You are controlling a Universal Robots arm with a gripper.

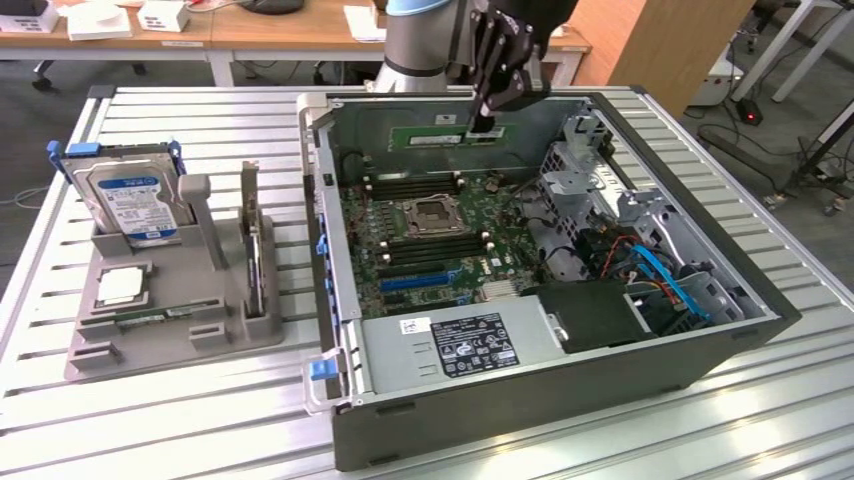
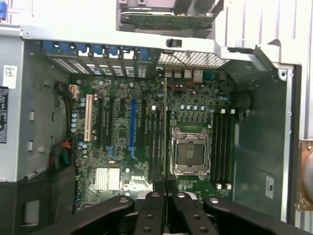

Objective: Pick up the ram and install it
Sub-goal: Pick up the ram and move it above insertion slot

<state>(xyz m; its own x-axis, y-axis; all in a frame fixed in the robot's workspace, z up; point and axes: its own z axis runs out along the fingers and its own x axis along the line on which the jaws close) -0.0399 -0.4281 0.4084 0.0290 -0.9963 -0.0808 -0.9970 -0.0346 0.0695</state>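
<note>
Above the open computer case (image 1: pixel 534 390), your fingers (image 1: pixel 483 118) are closed narrow on the ram (image 1: pixel 434 135). They grip it from above, so the green stick hangs lengthwise in front of the case's far wall. So you can count the pick-up as done: the ram is off the grey holder (image 1: pixel 174 320), which sits on the desk (image 1: pixel 160 420) at the exterior view's left. That holder carries the hard drive (image 1: pixel 127 195) and the square processor chip (image 1: pixel 120 285).

The install is the part left. From the wrist camera you see the ram (image 2: pixel 165 127) edge-on, a thin line running out from between the fingers (image 2: pixel 151 208) across the motherboard (image 2: pixel 117 122). It lies over the bank of memory slots (image 2: pixel 155 142) just beside the processor socket (image 2: pixel 188 152). Which slot it lines up with, you cannot tell.

In the exterior view the stick hangs clear of the board, apart from the slots (image 1: pixel 400 185) below it. Nothing shows it seated or touching a slot. By my reading you are about midway: the ram is carried into place over the board but not yet set in.
</note>
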